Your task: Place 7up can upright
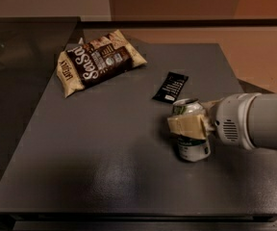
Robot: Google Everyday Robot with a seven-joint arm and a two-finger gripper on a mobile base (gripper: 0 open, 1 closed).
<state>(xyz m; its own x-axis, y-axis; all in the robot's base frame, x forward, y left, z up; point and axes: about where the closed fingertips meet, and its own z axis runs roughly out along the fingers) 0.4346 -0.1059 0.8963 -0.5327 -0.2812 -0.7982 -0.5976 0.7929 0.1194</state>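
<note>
The 7up can (192, 147) stands on the dark grey table (105, 143), right of centre, nearly upright with its top leaning slightly away. It is silver-white with green markings. My gripper (190, 125) reaches in from the right on a white arm. Its tan-padded fingers (186, 127) wrap across the can's upper half and are shut on it. The can's base rests on or just above the table.
A brown-and-cream snack bag (97, 60) lies at the table's back left. A flat black packet (170, 86) lies just behind the can. The table's right edge (254, 124) runs close behind the arm. A darker counter (18, 57) adjoins on the left.
</note>
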